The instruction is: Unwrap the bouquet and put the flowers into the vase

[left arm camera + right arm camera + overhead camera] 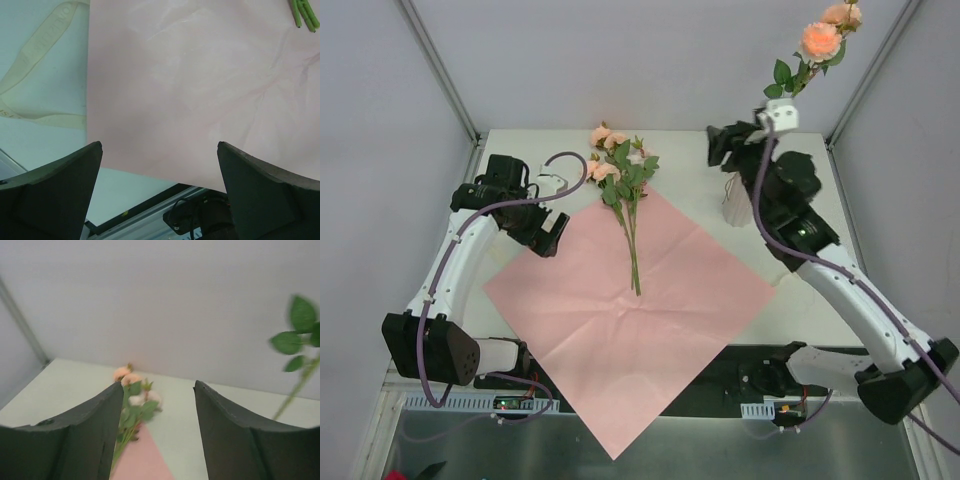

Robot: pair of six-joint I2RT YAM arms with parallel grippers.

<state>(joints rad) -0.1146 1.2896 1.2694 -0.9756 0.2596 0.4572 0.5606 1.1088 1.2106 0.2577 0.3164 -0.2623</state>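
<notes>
The pale pink paper (630,300) lies unfolded flat as a diamond. Several flowers (623,175) rest on its far corner, blooms pointing away, and they show blurred in the right wrist view (131,390). The off-white vase (734,205) stands at the right, half hidden by my right arm. One rose stem (818,42) rises from it, its leaves (295,337) at the right of the right wrist view. My right gripper (714,148) (158,385) is open and empty, just left of the vase top. Over the paper's left corner my left gripper (552,238) (160,145) hangs open and empty.
A cream ribbon (40,65) lies loose on the table left of the paper's edge (90,75). Green stem ends (304,12) show at the top right of the left wrist view. Grey walls close the back and sides. The paper's near corner hangs over the table's front edge.
</notes>
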